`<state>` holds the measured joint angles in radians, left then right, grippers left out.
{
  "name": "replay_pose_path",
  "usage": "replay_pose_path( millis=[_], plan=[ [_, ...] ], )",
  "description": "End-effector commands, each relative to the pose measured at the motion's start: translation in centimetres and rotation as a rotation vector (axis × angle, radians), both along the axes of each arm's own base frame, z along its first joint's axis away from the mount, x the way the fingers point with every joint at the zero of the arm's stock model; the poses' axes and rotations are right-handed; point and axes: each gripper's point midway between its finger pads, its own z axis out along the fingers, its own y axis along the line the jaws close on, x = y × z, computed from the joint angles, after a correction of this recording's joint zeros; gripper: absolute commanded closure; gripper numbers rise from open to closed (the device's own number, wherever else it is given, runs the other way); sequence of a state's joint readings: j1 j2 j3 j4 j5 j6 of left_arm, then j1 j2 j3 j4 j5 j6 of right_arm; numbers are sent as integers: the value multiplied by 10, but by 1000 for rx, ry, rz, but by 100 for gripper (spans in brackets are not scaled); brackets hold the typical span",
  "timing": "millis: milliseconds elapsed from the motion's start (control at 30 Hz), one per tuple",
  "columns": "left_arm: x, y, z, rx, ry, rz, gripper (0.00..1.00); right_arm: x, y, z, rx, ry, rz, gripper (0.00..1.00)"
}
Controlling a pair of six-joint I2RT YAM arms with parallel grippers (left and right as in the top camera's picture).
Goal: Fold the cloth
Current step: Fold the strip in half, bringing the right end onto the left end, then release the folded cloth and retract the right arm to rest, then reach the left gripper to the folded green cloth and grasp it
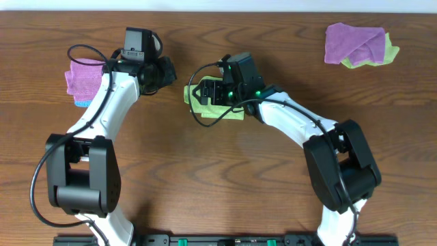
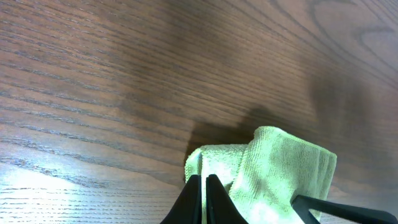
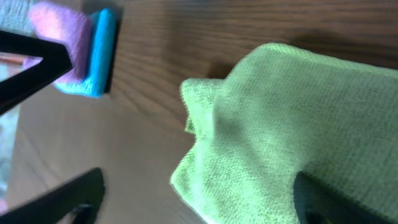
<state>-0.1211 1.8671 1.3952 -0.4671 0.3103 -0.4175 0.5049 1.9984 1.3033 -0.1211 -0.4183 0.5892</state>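
A light green cloth [image 1: 213, 108] lies bunched and partly folded on the wooden table, left of centre. My right gripper [image 1: 202, 91] is over it, open. In the right wrist view the right gripper's fingers [image 3: 199, 179] are spread wide around the cloth [image 3: 280, 124], with one finger above it. My left gripper [image 1: 168, 72] is just left of the cloth. In the left wrist view its fingers [image 2: 205, 194] are pressed together at the near edge of the cloth [image 2: 280, 171], with nothing visibly between them.
A pink cloth on a blue one [image 1: 83, 79] lies folded at the far left, under the left arm, and shows in the right wrist view [image 3: 93, 46]. A purple cloth on a yellow-green one [image 1: 358, 44] lies at the back right.
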Motion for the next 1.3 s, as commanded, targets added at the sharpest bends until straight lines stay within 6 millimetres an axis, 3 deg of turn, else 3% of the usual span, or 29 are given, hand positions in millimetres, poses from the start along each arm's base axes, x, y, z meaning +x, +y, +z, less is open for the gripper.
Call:
replay_pose_path(
  millis=[0, 133, 267, 400, 433, 500, 600, 733, 1000, 1133, 1267],
  plan=[
    [5, 3, 19, 9, -49, -7, 94, 12, -3, 24, 35, -41, 12, 1],
    [5, 3, 23, 8, -57, -7, 94, 19, -34, 65, 14, -131, 8, 1],
    [0, 3, 27, 11, -51, -10, 93, 5, -77, 109, -52, -199, 24, 1],
    [-8, 4, 36, 12, -45, -11, 76, -24, -118, 153, -135, -273, 36, 1],
    [-10, 4, 39, 11, -47, -11, 66, -33, -130, 163, -164, -285, 22, 1],
    [-15, 5, 48, 8, -51, -10, 51, -58, -157, 184, -234, -313, 3, 1],
    [-22, 5, 56, 7, -51, -11, 41, -97, -192, 202, -317, -335, -38, 1],
    [-33, 0, 60, -25, -22, -25, 35, -142, -222, 210, -347, -370, -118, 1],
    [-59, -12, 54, -105, 98, -44, 27, -236, -256, 190, -309, -464, -299, 1],
    [-75, -20, 50, -140, 166, -67, 23, -267, -277, 191, -284, -542, -463, 1],
    [-91, -22, 42, -168, 248, -43, 23, -276, -291, 195, -315, -586, -542, 1]
  ],
)
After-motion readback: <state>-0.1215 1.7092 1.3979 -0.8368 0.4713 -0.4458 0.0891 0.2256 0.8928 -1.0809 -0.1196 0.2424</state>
